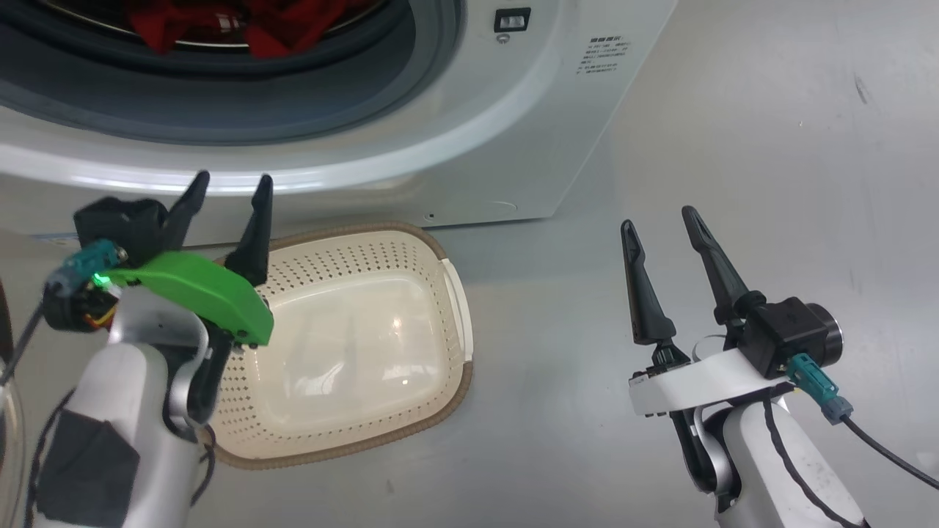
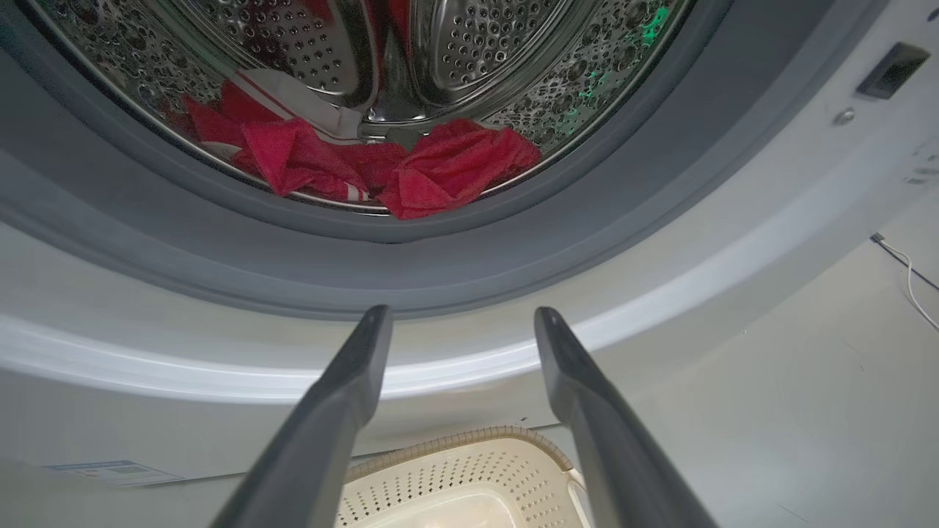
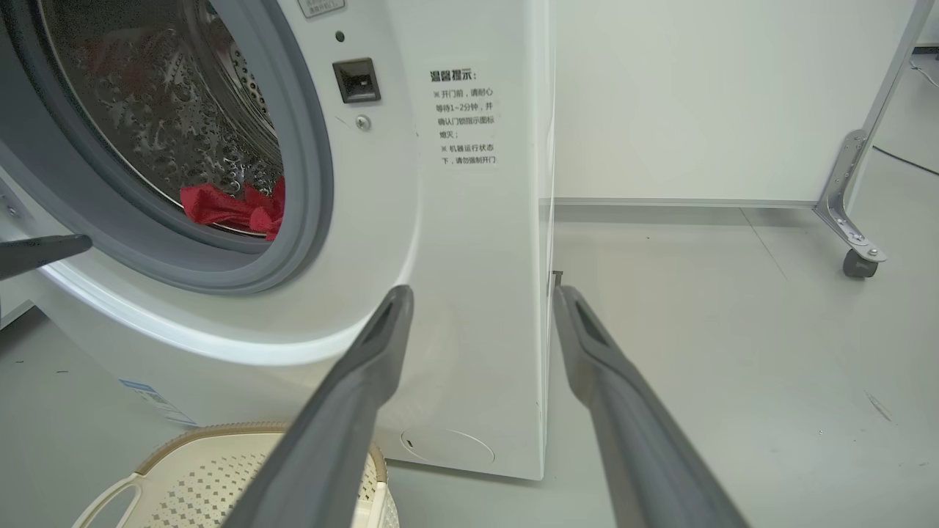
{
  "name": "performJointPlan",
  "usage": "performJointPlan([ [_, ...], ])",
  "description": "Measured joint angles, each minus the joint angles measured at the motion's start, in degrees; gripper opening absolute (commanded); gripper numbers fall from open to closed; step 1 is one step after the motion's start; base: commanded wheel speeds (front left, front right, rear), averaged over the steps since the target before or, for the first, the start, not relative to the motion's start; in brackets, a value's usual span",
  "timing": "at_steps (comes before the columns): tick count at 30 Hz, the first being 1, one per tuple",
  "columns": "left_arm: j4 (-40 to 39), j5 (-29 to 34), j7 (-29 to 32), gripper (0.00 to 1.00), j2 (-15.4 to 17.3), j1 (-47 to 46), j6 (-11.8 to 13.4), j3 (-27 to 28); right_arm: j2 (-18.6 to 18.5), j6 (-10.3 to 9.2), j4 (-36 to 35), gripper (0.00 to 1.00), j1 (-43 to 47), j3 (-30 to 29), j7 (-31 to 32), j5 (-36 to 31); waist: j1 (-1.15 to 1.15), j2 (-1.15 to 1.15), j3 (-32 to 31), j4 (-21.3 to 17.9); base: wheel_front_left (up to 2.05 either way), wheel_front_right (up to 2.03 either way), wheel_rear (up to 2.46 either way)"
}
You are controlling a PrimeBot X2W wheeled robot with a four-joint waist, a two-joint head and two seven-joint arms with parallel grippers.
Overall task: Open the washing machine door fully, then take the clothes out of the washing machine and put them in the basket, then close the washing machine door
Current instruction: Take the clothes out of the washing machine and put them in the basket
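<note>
**Red clothes in the open washer, basket below, both claws apart**

The clothes (image 1: 213,26) are a crumpled red heap with a strip of white. They lie at the front bottom of the steel drum, at 11 o'clock in the head view, just behind the grey rubber rim. In the left wrist view the clothes (image 2: 411,172) sit at 12 o'clock, and in the right wrist view (image 3: 235,209) at 9 o'clock.

The white washer (image 1: 455,147) fills the top of the head view, and its round opening is uncovered. A dark latch slot (image 1: 511,20) sits at 1 o'clock beside the opening.

The cream basket (image 1: 345,253) stands on the grey floor (image 1: 733,183) at 7 o'clock. It is close against the washer's foot, below the opening, with nothing inside it.

The left gripper (image 1: 231,187) hangs at 9 o'clock over the basket's far-left corner. Its fingers are spread, grip nothing, and point up at the washer's lower front. The right gripper (image 1: 658,220) is at 4 o'clock over bare floor, well apart from the basket. Its fingers are also spread and hold nothing.

In the right wrist view, a wheeled metal leg (image 3: 851,220) stands at 3 o'clock.
</note>
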Motion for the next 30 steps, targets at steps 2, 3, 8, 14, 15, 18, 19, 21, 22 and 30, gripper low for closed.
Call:
performJointPlan([
  [2,0.2,0.0,0.9,1.00,0.9,-3.1,-0.3,0.5,0.0,-0.09,-0.5,1.00,-1.2,0.6,0.0,0.4,0.00,0.00,1.6,-0.5,0.00,0.00,0.00],
  [3,0.2,0.0,1.2,1.00,1.4,-4.5,-0.4,0.7,0.0,-0.36,-0.8,1.00,-1.8,0.9,0.0,0.7,0.00,0.00,2.4,-0.8,0.00,0.00,0.00],
  [8,0.2,0.3,2.4,1.00,3.9,-12.1,-0.7,1.8,-0.1,-0.82,-1.8,1.00,-4.5,1.7,0.0,2.4,0.00,0.00,6.2,-2.4,0.00,0.00,0.00],
  [14,0.6,1.2,2.3,1.00,6.2,-20.4,-1.1,3.3,-0.1,-1.53,-2.0,1.00,-6.4,3.2,0.0,3.7,0.00,0.00,10.1,-5.0,0.00,0.00,0.00],
  [15,1.0,1.2,2.3,1.00,6.4,-21.6,-1.1,3.5,-0.1,-1.53,-2.0,1.00,-6.7,3.5,0.0,3.9,0.01,0.00,10.6,-5.5,0.00,0.00,0.00],
  [18,2.6,1.2,2.5,1.00,6.6,-24.5,-1.2,3.7,-0.1,-1.62,-2.0,1.00,-7.6,4.4,0.0,4.9,0.00,0.00,12.0,-6.9,0.00,0.00,0.00],
  [19,3.3,1.2,3.0,1.00,6.7,-25.3,-1.2,3.8,-0.1,-1.77,-2.0,1.00,-7.9,4.7,0.0,5.2,0.00,0.00,12.4,-7.4,0.00,0.00,0.00],
  [21,4.5,1.1,3.5,1.00,6.8,-26.9,-1.2,4.2,-0.1,-1.81,-2.0,1.00,-8.3,5.2,0.0,5.7,0.01,0.00,13.1,-8.4,0.00,0.00,0.00],
  [22,5.0,1.1,3.9,1.00,7.0,-27.8,-1.2,4.4,-0.1,-2.01,-2.1,1.00,-8.5,5.3,0.0,5.9,0.01,0.00,13.4,-8.8,0.00,0.00,0.00],
  [30,9.7,0.5,7.5,1.00,8.9,-34.6,-1.2,4.9,-0.1,-2.50,-2.4,1.00,-9.7,6.4,0.0,6.9,0.01,0.00,16.0,-11.9,0.00,0.00,0.00],
])
